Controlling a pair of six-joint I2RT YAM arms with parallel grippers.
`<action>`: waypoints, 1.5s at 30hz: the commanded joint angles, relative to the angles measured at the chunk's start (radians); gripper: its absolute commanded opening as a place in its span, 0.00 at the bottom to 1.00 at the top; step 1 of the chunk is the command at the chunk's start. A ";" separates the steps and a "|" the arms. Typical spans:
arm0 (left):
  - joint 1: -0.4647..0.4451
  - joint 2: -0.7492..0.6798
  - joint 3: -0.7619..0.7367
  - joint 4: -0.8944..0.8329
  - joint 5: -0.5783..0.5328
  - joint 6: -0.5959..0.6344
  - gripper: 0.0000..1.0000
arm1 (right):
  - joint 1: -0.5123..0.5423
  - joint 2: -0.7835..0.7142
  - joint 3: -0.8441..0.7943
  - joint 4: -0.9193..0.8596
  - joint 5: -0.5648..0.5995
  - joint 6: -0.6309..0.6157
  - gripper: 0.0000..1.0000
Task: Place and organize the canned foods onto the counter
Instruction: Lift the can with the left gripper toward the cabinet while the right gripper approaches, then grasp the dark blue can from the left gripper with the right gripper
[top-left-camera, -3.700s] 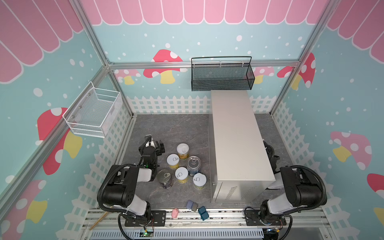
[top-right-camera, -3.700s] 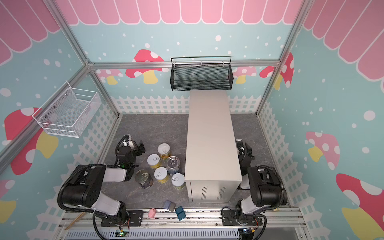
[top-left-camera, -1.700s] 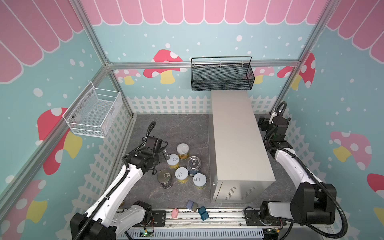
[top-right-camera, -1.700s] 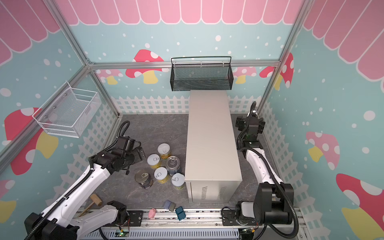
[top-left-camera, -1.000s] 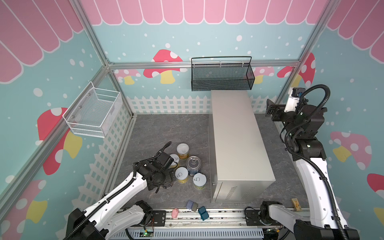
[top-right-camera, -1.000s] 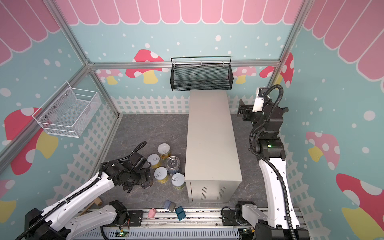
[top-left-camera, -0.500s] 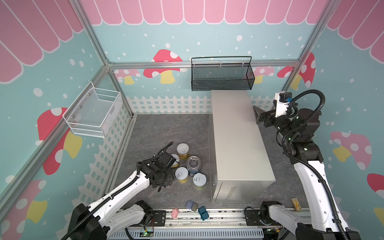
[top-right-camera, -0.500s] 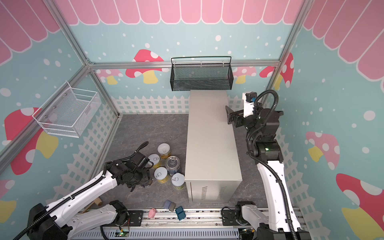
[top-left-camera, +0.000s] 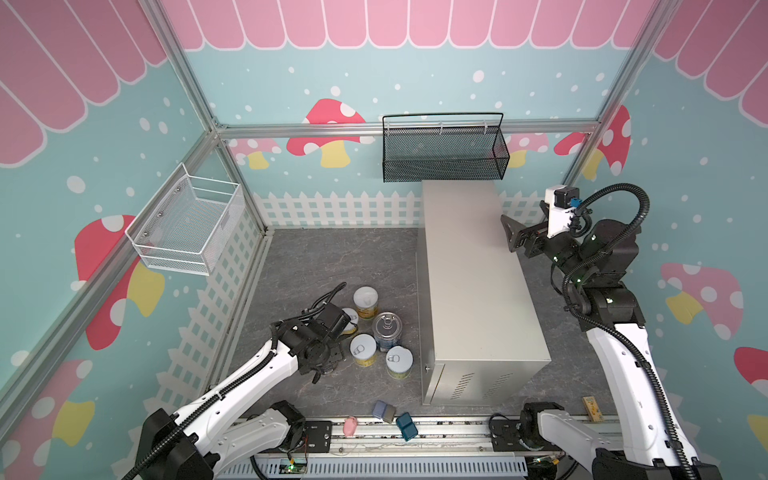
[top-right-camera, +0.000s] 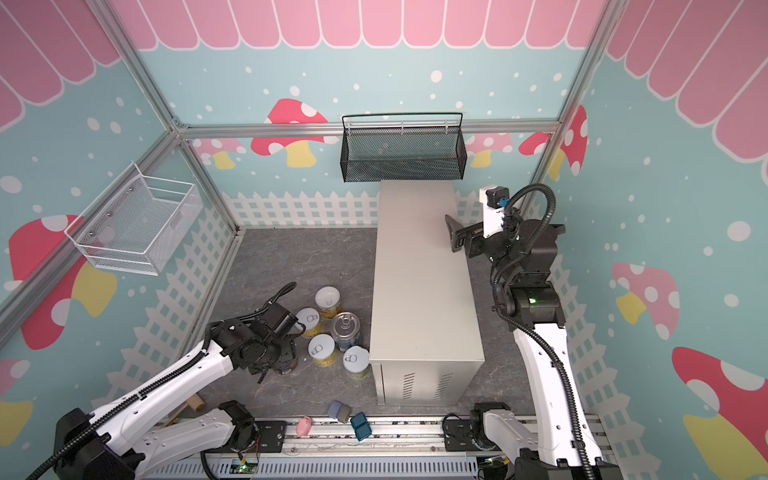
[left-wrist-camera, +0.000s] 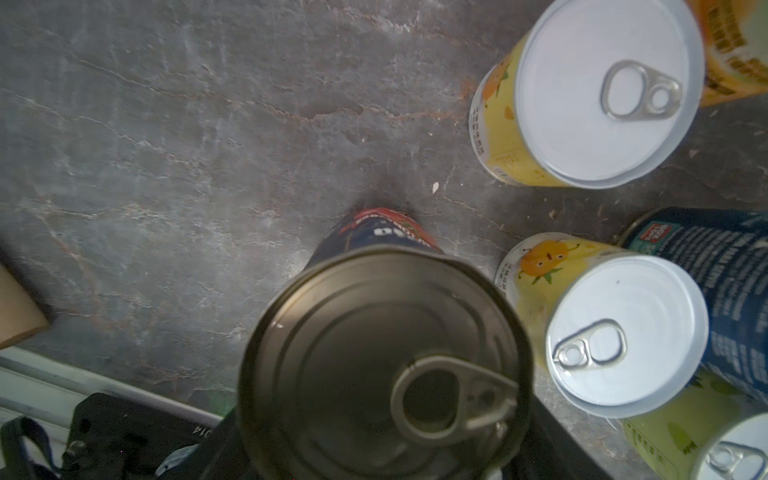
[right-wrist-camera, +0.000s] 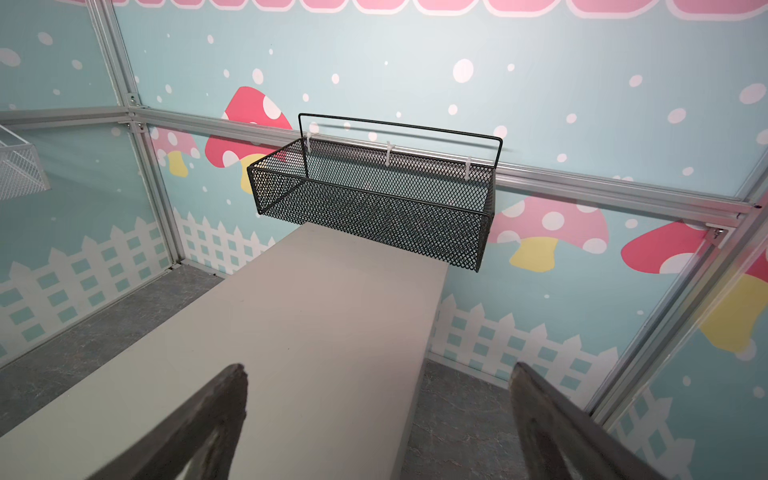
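Canned foods (top-left-camera: 363, 349), 6 in all, stand upright on the grey floor (top-left-camera: 332, 257) beside the counter (top-left-camera: 469, 270), along the long side that faces the left arm and toward its vented end; none is on the counter's flat top yet. The left gripper (top-left-camera: 326, 357) sits over the tall dark blue can (left-wrist-camera: 382, 361), the one of the cluster farthest from the counter. In the left wrist view that can's dark lid fills the place where the jaws would show, so whether they pinch it or merely bracket it cannot be told. A yellow can (left-wrist-camera: 623, 332) stands just beside it, on the side toward the counter. The right gripper (right-wrist-camera: 379, 368) hangs above the counter's other long edge, jaws spread wide and holding nothing, facing the black mesh basket (right-wrist-camera: 374, 195).

The step in hand looks like the pickup of this dark blue can. Doing it well probably means a firm squeeze on the can's wall below the rim, then a straight vertical lift, since a sideways drag could topple the yellow neighbour. The can should clear the counter's upper edge before crossing, stay upright, and land toward the counter's far end, leaving room for the other 5 in a row.
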 joint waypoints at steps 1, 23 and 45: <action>0.001 -0.022 0.094 -0.036 -0.107 0.020 0.00 | 0.012 -0.017 -0.013 0.026 -0.015 -0.022 1.00; 0.008 0.051 0.633 -0.149 0.024 0.409 0.00 | 0.231 0.041 0.058 -0.001 -0.364 -0.190 0.99; 0.014 0.093 1.043 -0.143 0.106 0.585 0.00 | 0.850 0.394 0.377 -0.319 -0.214 -0.490 1.00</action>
